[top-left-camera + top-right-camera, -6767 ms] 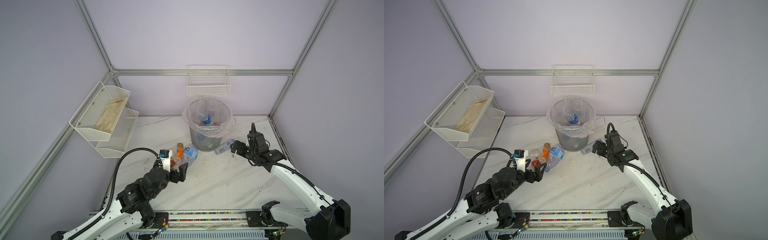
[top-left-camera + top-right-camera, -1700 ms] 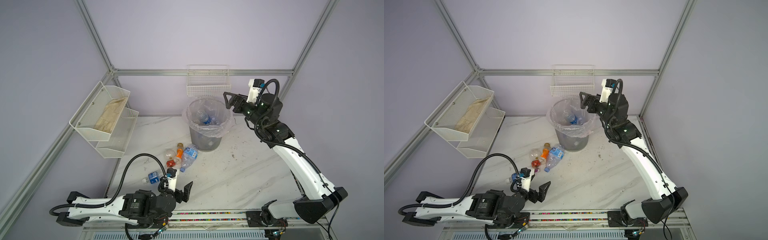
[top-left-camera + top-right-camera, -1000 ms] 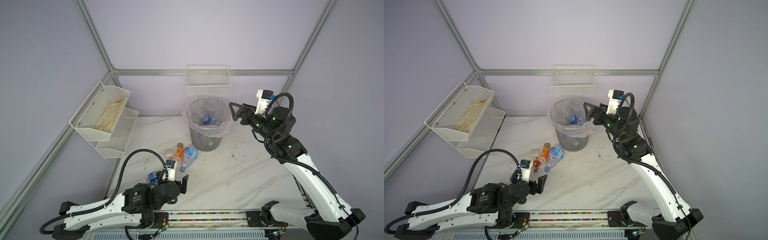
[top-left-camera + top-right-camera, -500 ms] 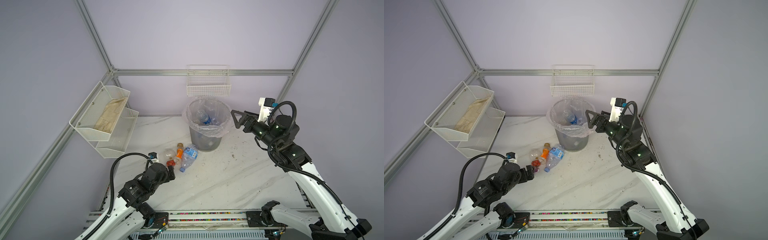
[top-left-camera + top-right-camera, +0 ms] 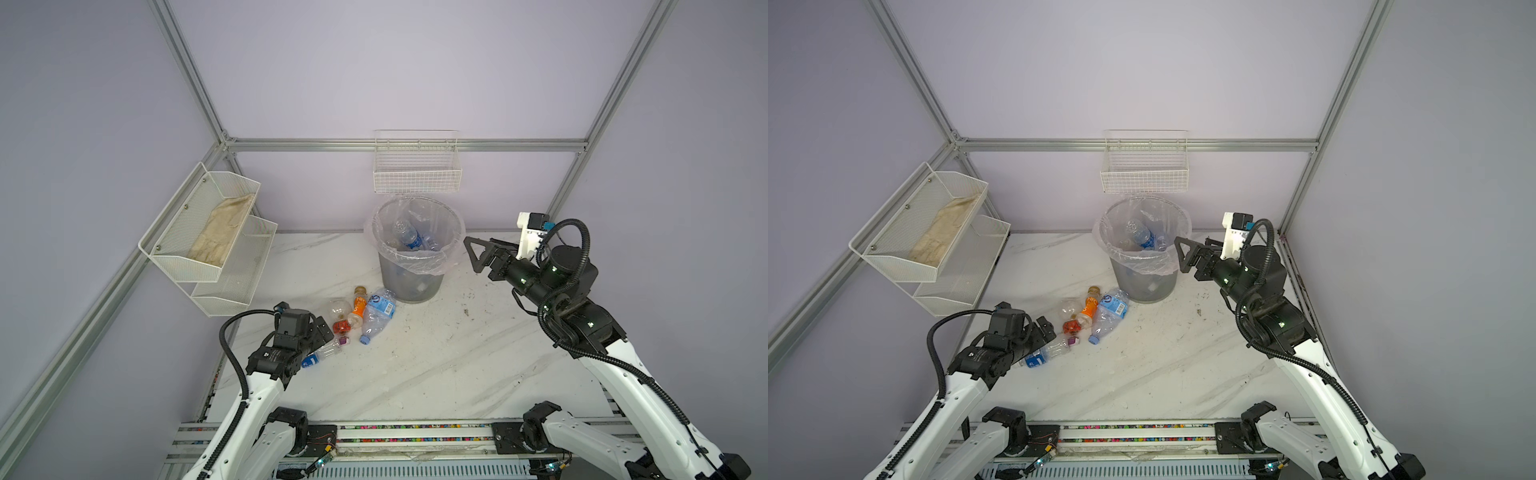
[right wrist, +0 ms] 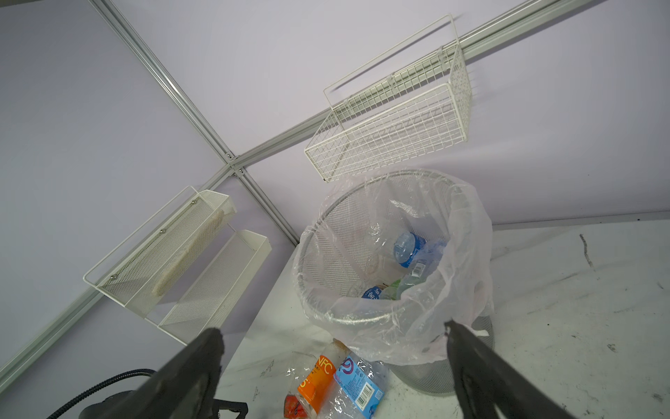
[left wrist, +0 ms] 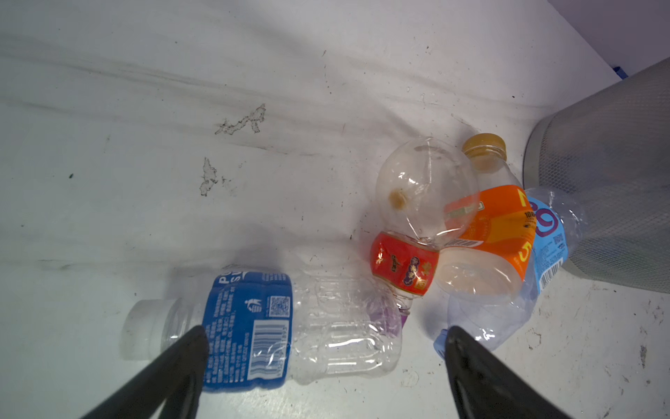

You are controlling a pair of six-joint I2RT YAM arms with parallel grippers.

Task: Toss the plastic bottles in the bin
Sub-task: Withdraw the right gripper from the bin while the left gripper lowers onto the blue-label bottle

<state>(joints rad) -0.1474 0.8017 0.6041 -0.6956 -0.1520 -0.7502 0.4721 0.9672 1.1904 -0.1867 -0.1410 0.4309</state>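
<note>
Left hand (image 7: 322,332), open over the blue-labelled bottle (image 7: 246,326), should turn to close across its width, not its length; right hand (image 5: 473,254) hangs open beside the bin (image 5: 409,286).

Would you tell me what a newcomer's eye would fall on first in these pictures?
The grey bin at the back, part-filled, catches the eye, with loose bottles lying on the table at its foot. The left end effector hangs open over a blue-label bottle; the right end effector is open beside the bin's rim.
</note>
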